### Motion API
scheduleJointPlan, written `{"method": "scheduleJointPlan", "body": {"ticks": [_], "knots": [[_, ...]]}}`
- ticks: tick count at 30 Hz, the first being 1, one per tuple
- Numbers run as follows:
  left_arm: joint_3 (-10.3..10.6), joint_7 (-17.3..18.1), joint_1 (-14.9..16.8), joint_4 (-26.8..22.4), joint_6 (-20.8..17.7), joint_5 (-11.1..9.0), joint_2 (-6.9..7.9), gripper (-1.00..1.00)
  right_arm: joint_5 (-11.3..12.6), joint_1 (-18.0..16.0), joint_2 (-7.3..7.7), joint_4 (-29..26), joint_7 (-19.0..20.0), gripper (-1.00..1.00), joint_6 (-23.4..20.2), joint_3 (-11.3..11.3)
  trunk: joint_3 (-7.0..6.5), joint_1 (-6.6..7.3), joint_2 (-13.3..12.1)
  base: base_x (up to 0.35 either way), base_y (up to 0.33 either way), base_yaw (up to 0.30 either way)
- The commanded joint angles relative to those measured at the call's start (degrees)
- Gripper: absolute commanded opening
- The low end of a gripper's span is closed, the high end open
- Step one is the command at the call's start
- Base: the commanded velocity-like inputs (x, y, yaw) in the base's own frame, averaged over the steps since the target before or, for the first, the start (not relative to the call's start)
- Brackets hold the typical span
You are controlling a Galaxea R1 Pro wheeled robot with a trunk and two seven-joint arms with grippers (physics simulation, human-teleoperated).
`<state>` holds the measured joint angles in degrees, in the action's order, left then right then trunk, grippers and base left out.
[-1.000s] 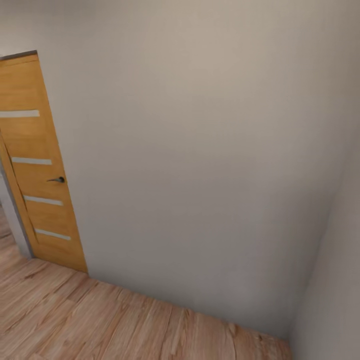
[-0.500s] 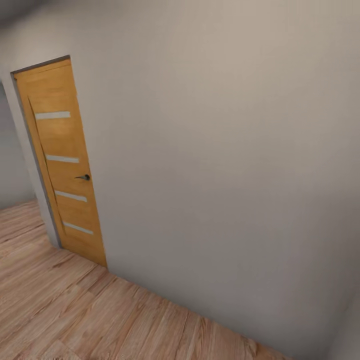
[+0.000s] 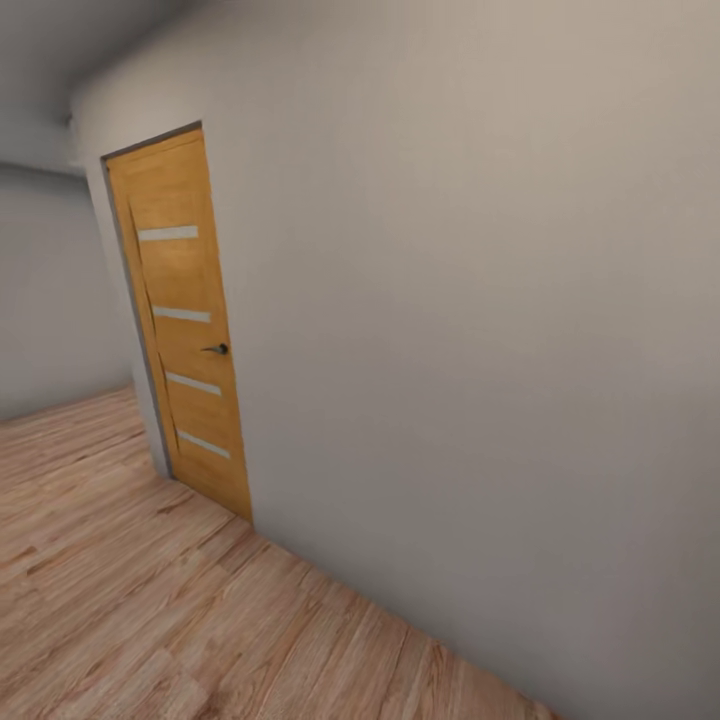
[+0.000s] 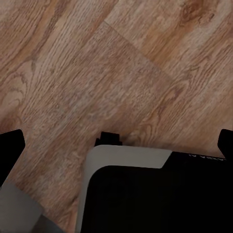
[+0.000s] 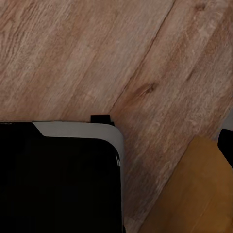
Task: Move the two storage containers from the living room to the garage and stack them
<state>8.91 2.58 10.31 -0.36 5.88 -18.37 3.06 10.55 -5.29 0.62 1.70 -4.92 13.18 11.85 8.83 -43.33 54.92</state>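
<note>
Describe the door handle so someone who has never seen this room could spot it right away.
Start from the long pale wall above the wood-plank floor. Near its far end stands an orange wooden door with four pale horizontal strips. The door handle is the small dark lever at its edge.

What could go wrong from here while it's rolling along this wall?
The grey wall runs close along the robot's right, so the base could scrape it while turning. The wooden door ahead looks shut, which may block that way. No container is in sight, so a wrong heading would waste travel over the plank floor.
</note>
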Motion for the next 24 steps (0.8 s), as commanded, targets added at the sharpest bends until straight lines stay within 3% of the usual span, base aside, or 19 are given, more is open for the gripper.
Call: {"method": "scheduleJointPlan", "body": {"ticks": [1,24], "knots": [[0.4,0.2,0.1,0.1,0.2,-0.6,-0.01,1.0,0.5,-0.1,-0.01,0.2,0.0,1.0,0.4,0.5,0.08,-0.01,0.1,0.0,0.0,0.268],[0.5,0.2,0.1,0.1,0.2,-0.6,0.02,1.0,0.5,-0.1,0.03,0.2,0.0,1.0,0.5,0.5,0.08,-0.01,0.1,0.0,0.0,0.268]]}}
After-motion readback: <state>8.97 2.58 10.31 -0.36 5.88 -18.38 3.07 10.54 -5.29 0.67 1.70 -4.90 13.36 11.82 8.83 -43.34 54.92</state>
